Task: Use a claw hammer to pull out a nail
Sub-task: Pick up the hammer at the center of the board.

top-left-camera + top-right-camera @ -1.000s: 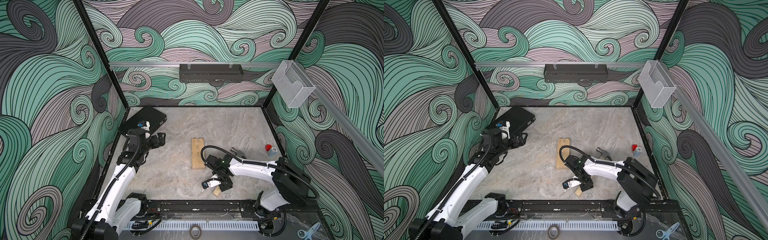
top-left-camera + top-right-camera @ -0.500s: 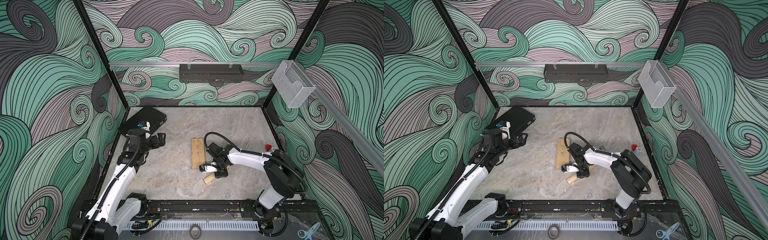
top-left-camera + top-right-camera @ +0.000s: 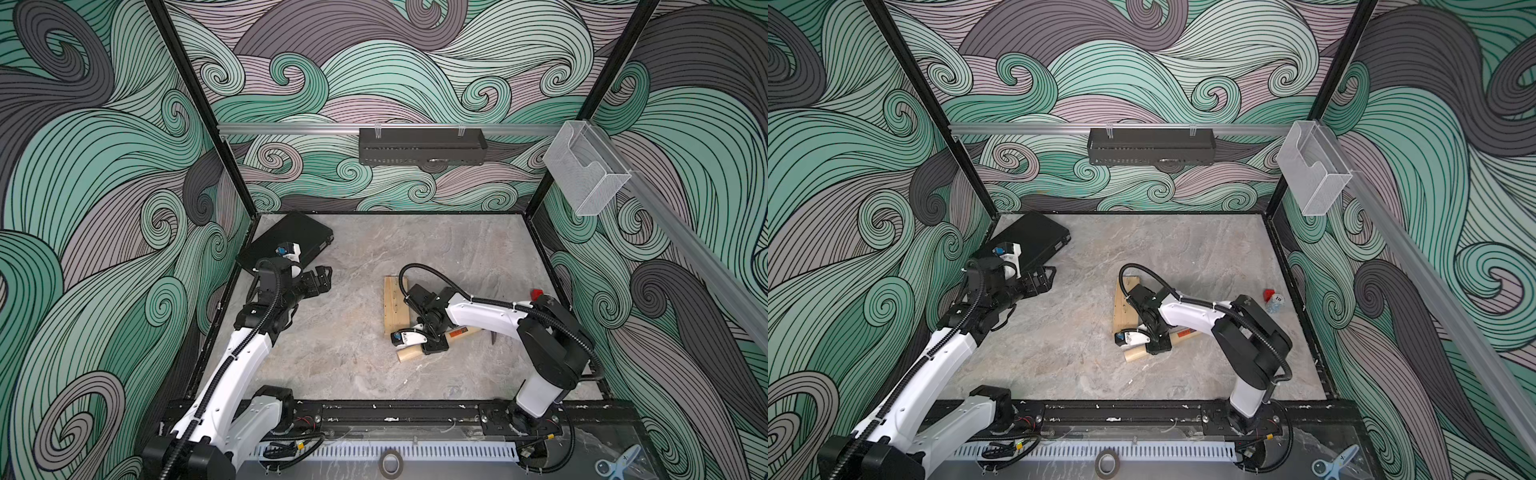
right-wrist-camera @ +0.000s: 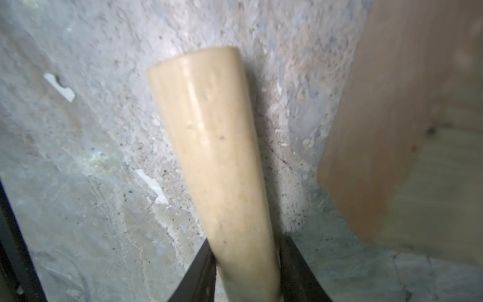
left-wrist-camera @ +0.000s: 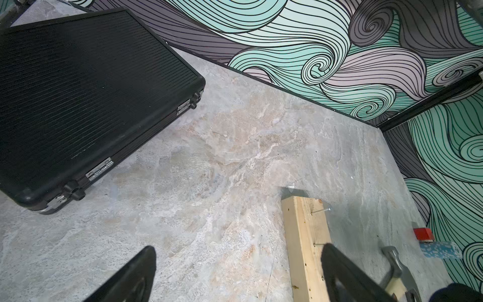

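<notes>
I'm pinching the claw hammer near its butt with right fingers, left fingers gaping empty; heavy head risking twisting it loose.

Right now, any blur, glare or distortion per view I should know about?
Right wrist view: soft throughout, the claw hammer handle shows a pale glare streak, wooden block out of focus. Left wrist view: sharp, a nail readable, wide-angle stretches the black case. Both top views: even light, soft shadows, no glare.
</notes>
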